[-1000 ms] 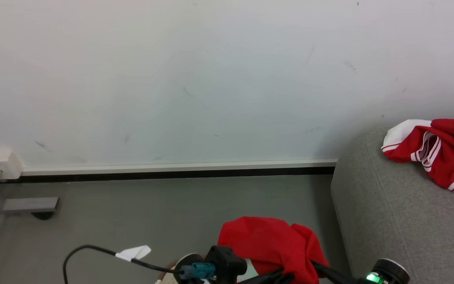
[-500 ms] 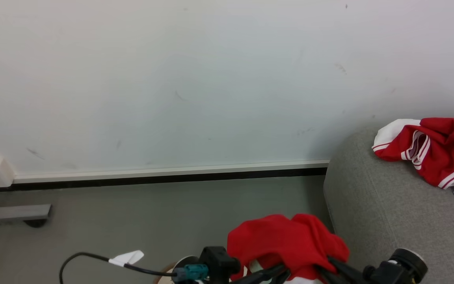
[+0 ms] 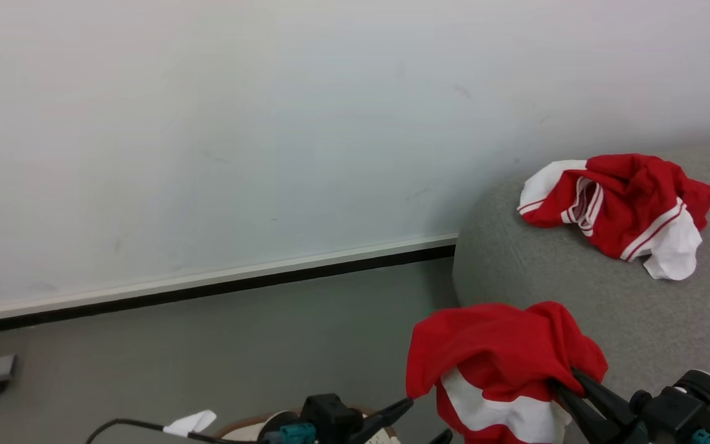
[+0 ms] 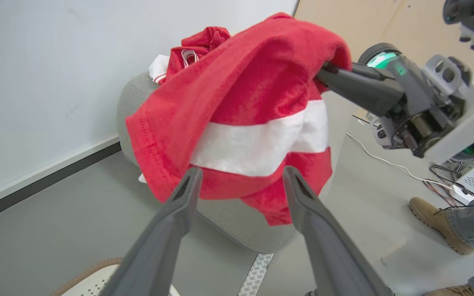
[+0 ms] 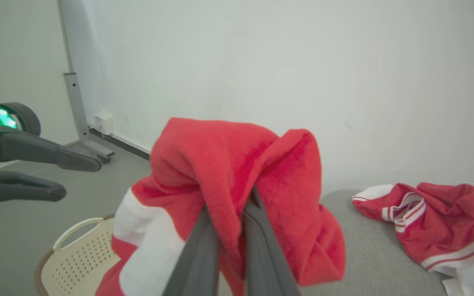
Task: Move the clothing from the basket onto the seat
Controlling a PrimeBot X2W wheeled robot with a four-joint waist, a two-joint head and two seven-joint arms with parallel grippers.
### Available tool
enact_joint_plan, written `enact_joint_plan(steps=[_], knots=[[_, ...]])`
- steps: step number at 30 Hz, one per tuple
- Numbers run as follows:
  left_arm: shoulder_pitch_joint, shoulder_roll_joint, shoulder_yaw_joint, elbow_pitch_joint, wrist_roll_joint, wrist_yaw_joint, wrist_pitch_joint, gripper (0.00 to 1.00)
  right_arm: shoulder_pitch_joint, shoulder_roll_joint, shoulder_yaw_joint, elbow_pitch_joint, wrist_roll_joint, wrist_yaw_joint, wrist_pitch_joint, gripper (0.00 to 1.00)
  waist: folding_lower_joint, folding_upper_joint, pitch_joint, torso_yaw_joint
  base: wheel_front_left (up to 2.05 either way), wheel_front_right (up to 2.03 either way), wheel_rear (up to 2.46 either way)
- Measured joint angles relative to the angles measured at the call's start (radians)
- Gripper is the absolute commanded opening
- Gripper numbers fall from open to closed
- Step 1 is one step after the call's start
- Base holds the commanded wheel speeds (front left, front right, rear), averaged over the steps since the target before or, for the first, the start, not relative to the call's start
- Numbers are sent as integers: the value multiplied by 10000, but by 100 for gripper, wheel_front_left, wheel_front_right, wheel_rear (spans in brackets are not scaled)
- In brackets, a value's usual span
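Holding the red clothing (image 3: 503, 345) low in the frame, near the seat (image 3: 515, 271), with right fingers (image 5: 198, 255) clamped tight on a bunched fold. Left fingers (image 4: 171, 218) apart, bare. Likely soft, light, floppy; best pinched at thick folds.

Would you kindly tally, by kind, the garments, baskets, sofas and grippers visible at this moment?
Red garments: 2, the held garment and the striped garment lying on the sofa
Basket: 1, the basket
Sofa: 1
Grippers: 2, the left gripper open, the right gripper shut on the held garment
Total: 6
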Motion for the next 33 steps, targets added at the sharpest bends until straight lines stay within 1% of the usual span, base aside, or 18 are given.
enact_joint_plan(steps=[5, 10, 17, 21, 27, 29, 33], knots=[[-42, -40, 75, 245, 61, 90, -205, 100, 195, -10, -408, -314, -94, 0, 50, 0, 0, 0, 90, -667, 0, 0, 0], [-185, -127, 81, 378, 63, 90, -376, 100, 453, -19, -782, -456, -171, 0, 105, 0, 0, 0, 242, -1297, 0, 0, 0], [-294, -201, 21, 546, 79, 88, -466, 100, 661, 19, -1277, -602, -351, 0, 127, 0, 0, 0, 553, -1867, 0, 0, 0], [-391, -259, -21, 598, 134, 84, -508, 100, 708, 58, -1701, -579, -504, 0, 111, 0, 0, 0, 739, -1934, 0, 0, 0], [-686, -253, -50, 616, 199, 58, -477, 100, 567, 293, -2757, -418, -1083, 0, -4, 0, 0, 0, 1181, -1760, 0, 0, 0], [-863, -221, -48, 604, 263, 48, -439, 100, 307, 360, -3404, -318, -1432, 0, -79, 0, 0, 0, 1425, -1651, 0, 0, 0], [-1482, -79, 52, 552, 598, 59, -387, 100, -479, 842, -4681, -244, -2006, 0, -180, 0, 1, 0, 2041, -1384, 0, 0, 0]])
